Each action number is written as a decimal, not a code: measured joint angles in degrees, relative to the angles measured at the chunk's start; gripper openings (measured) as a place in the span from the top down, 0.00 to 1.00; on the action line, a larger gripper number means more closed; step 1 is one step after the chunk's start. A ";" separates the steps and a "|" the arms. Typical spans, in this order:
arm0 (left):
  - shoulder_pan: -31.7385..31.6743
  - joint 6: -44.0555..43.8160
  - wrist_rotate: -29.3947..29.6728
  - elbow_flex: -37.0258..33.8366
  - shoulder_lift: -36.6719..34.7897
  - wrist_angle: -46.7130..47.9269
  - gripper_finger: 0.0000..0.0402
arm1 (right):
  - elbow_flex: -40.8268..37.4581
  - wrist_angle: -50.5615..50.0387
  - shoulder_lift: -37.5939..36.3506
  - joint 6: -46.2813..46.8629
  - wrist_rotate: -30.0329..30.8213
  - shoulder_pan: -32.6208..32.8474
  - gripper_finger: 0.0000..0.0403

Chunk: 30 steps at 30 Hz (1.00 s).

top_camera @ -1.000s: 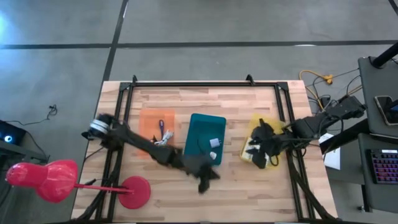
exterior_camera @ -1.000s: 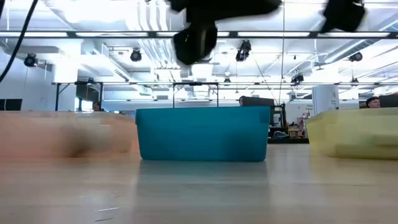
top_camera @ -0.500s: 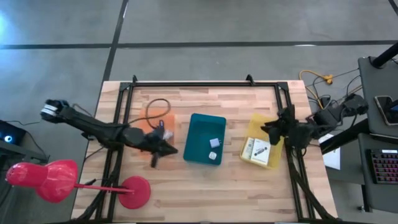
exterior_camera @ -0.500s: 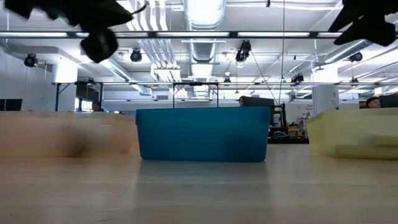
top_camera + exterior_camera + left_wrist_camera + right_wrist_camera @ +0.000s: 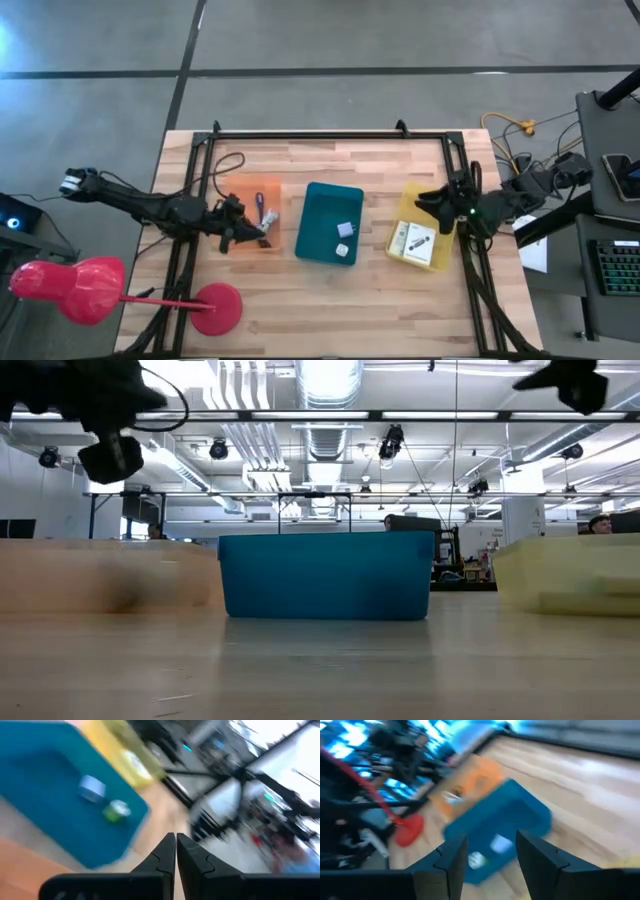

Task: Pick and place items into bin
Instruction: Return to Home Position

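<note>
My left jaws are pressing together on nothing, the two fingertips (image 5: 172,851) meeting with no gap. My right jaws are standing spread and empty, blue bin showing between the fingers (image 5: 454,857). I am judging that both are idle because no item is waiting outside a bin, so there is nothing to pinch and the step in hand is a return to rest.

My left arm (image 5: 150,205) is reaching in from nine o'clock and is hanging its jaws high over the eight o'clock edge of the orange bin (image 5: 243,192). My right arm (image 5: 500,205) is coming in from three o'clock, and its jaws are hovering above the one o'clock corner of the yellow bin (image 5: 412,199). From counter height, both are riding well above the bin rims.

The white packets (image 5: 421,240) are lying flat inside the yellow bin, at seven o'clock from my right jaws and well below them. The small white cubes (image 5: 345,230) are sitting in the blue bin (image 5: 318,205) at the middle of the counter (image 5: 330,310). The purple stick (image 5: 259,205) is resting in the orange bin, at one o'clock from my left jaws.
</note>
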State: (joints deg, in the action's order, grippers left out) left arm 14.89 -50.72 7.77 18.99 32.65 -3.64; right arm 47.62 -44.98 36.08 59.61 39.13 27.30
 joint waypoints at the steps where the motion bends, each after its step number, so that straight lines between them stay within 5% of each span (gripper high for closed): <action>1: 0.06 1.02 -2.87 -0.14 -0.23 -1.10 1.00 | -1.02 3.98 -0.39 -3.28 -0.05 -0.18 0.62; 3: 0.18 9.22 -5.86 -0.16 -0.30 -5.60 1.00 | -4.57 13.90 -1.90 -10.56 -1.77 -0.32 0.62; 8: -4.15 19.83 -3.00 -0.29 -1.52 -10.46 1.00 | -16.59 33.79 -11.27 -24.81 -10.27 -1.08 0.63; 15: -9.19 21.74 -11.87 -6.08 -8.39 -11.55 1.00 | -24.69 35.11 -28.04 -32.30 -11.08 -1.58 0.62; 20: -9.19 23.88 -11.86 -11.17 -15.13 -12.04 1.00 | -28.80 35.17 -35.82 -36.64 -12.23 -1.58 0.62; 30: -9.22 23.05 -10.53 -18.49 -26.11 -10.12 1.00 | -36.82 41.46 -36.10 -34.23 -12.49 -1.86 0.62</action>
State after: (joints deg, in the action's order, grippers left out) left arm 5.67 -27.67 -2.76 0.50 6.54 -13.77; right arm 10.79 -3.52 -0.01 25.38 26.64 25.44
